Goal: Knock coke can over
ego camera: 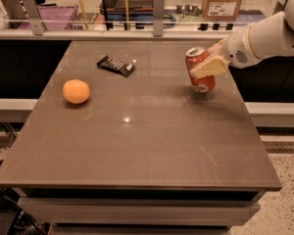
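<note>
The coke can [200,70] is a red-orange can with a silver top, standing at the right side of the brown table [137,146], tilted with its top leaning left. My gripper [209,65] reaches in from the right on a white arm, and its pale fingers [210,67] lie against the can's right side and front, partly covering it.
An orange [76,91] sits at the left of the table. A dark snack packet [116,65] lies at the back middle. A rail with glass panels and posts [158,6] runs behind the table's far edge. The can is near the table's right edge.
</note>
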`<state>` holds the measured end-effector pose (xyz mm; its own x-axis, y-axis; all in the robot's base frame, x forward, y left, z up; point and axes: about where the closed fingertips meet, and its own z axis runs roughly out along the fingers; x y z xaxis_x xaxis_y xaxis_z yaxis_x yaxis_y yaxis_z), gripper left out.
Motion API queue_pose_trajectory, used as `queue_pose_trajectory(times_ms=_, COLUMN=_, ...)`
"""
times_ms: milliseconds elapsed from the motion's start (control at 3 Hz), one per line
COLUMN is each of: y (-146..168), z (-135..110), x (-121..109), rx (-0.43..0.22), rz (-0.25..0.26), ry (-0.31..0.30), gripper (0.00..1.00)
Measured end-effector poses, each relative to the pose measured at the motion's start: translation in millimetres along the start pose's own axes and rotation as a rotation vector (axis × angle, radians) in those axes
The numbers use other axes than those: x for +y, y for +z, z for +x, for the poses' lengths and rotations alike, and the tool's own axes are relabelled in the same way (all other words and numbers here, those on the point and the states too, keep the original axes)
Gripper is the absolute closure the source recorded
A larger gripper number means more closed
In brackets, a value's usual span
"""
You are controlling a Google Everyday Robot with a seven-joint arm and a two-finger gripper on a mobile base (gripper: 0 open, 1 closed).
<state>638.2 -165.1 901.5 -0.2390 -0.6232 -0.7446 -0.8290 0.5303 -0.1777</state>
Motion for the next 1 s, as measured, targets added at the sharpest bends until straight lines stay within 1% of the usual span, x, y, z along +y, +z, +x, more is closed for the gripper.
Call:
queue_pose_trajectory(times_ms=333, y=2, z=5, x=-5, rx=0.105, rz=-0.015, ry=-0.022, gripper=1.00)
queue_pose_trajectory(times_ms=667, y=4, z=11, x=-10, rx=0.193, rz=-0.023, ry=-0.040, gripper=1.00)
queue_pose_trajectory(times_ms=1000, y=2, z=18, x=-14, rx=0.256, rz=-0.020, ry=-0.052, gripper=1.00)
